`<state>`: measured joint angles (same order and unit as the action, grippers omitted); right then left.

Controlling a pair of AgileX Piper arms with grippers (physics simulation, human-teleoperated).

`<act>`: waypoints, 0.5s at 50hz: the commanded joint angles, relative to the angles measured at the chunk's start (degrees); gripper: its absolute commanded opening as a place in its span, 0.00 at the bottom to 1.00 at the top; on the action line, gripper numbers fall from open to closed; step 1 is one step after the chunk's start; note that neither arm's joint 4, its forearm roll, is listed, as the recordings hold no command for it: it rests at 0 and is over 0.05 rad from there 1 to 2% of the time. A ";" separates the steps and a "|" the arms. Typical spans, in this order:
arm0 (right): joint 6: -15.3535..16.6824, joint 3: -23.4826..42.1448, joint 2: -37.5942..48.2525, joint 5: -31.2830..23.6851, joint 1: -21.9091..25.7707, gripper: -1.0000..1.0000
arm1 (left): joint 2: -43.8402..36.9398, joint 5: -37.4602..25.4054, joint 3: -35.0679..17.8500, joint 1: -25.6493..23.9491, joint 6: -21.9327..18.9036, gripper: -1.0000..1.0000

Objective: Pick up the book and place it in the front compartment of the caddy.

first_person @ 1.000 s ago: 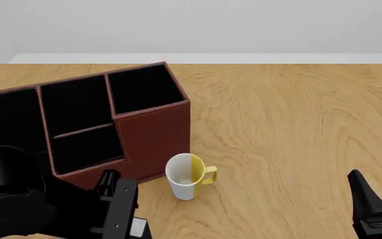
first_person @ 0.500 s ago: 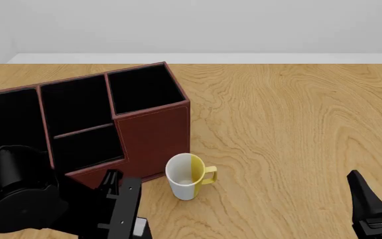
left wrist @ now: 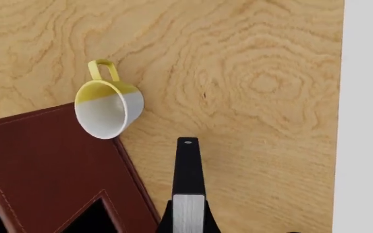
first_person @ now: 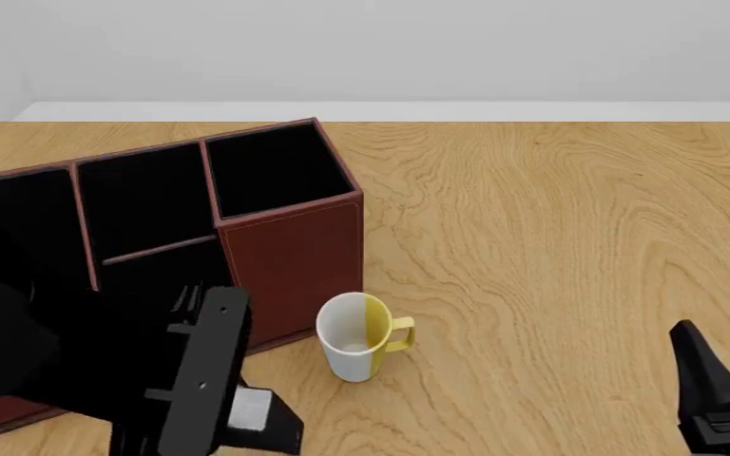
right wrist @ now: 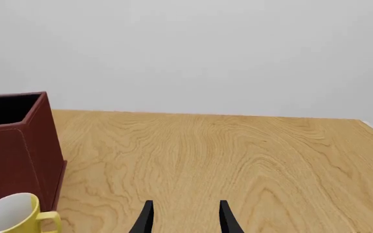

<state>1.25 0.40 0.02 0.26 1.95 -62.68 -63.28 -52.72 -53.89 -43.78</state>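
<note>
**Book clamped in the left pincer, low beside the caddy**

In the front view the left pincer sits at about 7 o'clock, its black arm covering the caddy's near-left corner. It is clenched on the book, whose pale page edge shows between black covers just below the arm's link. The left wrist view shows the same grip: the book stands edge-on between the jaws, grey-white pages toward the camera, above bare wood.

The caddy, reddish-brown with a black interior, spans 9 to 11 o'clock. The front compartment is the tall-walled middle cell, parted by a low divider from the shallower cell nearer the camera; nothing is seen inside it.

A white and yellow mug stands upright just beside the caddy's near-right corner, handle pointing to 3 o'clock.

The right pincer is at 5 o'clock, released, its fingers apart over the bench.

No writing or brand mark is readable anywhere.
</note>
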 commanded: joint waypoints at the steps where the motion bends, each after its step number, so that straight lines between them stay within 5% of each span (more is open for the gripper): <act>1: -1.10 0.37 0.00 0.09 -0.43 1.00 | 0.94 -6.62 -9.25 -0.88 1.08 0.00; 5: -1.54 0.61 0.01 -0.04 -0.41 1.00 | 0.48 -6.62 -13.28 -2.47 4.71 0.00; 13: -2.12 0.93 0.01 -0.15 -0.19 1.00 | -0.88 -6.62 -15.44 -1.01 5.66 0.00; 19: -3.07 1.17 0.11 -0.15 -0.34 1.00 | -2.97 -6.62 -21.50 -2.80 12.00 0.00; 25: -3.56 1.46 0.06 -0.32 0.17 1.00 | -3.33 -6.62 -21.11 -1.17 10.93 0.00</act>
<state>-1.33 1.44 0.08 0.09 1.80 -64.83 -69.56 -69.87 -55.68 -34.31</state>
